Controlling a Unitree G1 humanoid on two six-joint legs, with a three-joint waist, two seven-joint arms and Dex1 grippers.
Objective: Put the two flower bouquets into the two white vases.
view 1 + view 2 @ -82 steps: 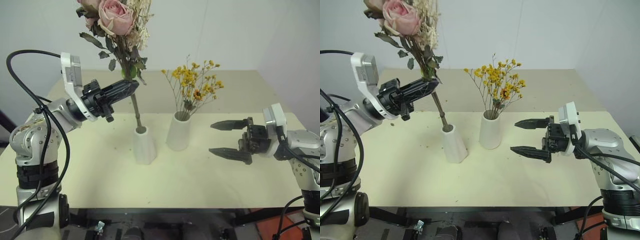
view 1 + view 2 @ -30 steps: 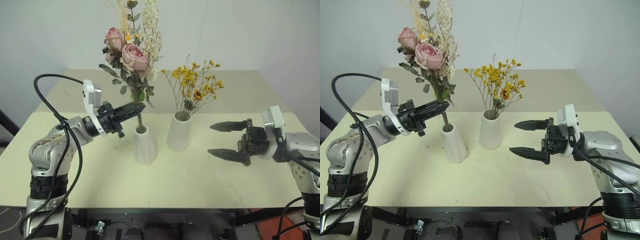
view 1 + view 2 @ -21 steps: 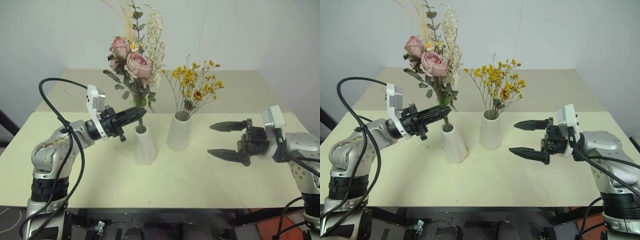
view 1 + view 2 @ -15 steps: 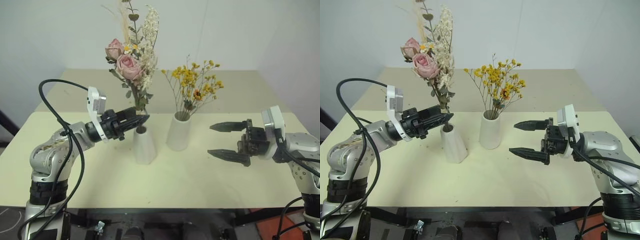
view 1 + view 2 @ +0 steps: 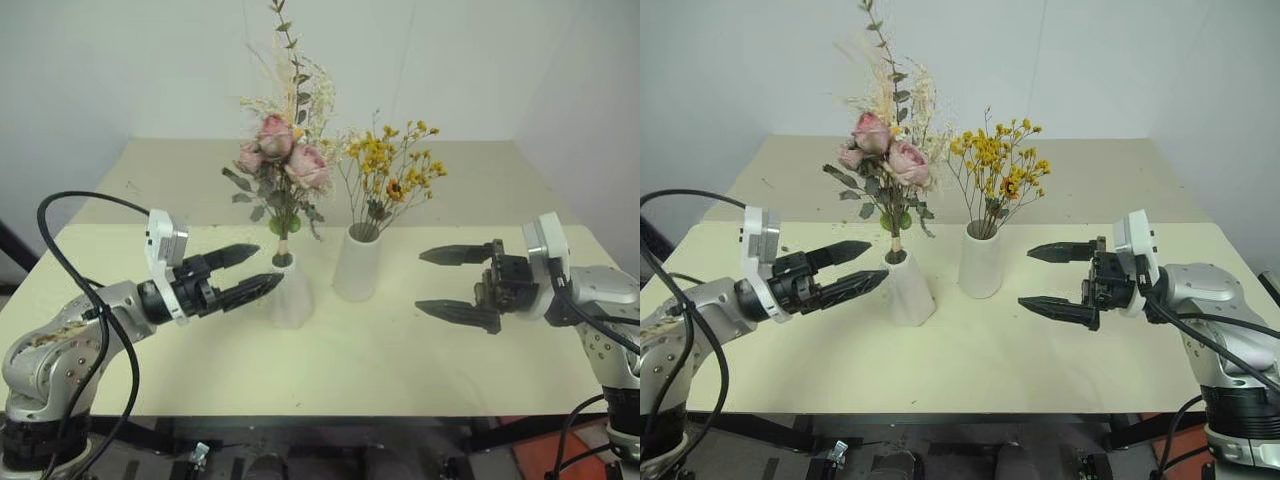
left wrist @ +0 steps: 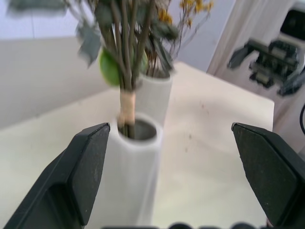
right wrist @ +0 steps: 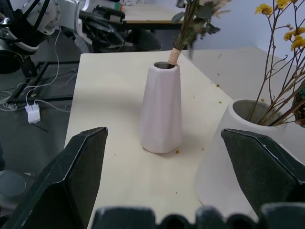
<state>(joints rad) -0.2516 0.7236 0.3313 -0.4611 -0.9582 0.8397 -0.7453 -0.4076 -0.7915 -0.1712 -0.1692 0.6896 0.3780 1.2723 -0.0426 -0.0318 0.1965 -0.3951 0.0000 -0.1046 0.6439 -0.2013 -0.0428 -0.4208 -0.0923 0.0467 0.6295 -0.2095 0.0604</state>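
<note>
The bouquet of pink roses (image 5: 285,168) stands upright in the narrow white vase (image 5: 291,297), with its stems (image 6: 126,71) down in the mouth. To its right, the yellow spray (image 5: 392,168) stands in the wider white vase (image 5: 357,266). My left gripper (image 5: 268,266) is open and level just left of the narrow vase (image 6: 136,176), clear of the stems. My right gripper (image 5: 420,280) is open and empty, pointing left toward the wider vase (image 7: 233,157) from a hand's width away.
Both vases stand near the middle of the cream table (image 5: 330,370), which has bare surface all around them. A white wall rises behind the table's far edge (image 5: 200,142). A black cable (image 5: 70,215) loops off my left arm.
My left gripper has let go of the rose stems, opened wide, and drawn back and down to the left. The rose bouquet sank deeper into the narrow vase. The right arm kept still.
</note>
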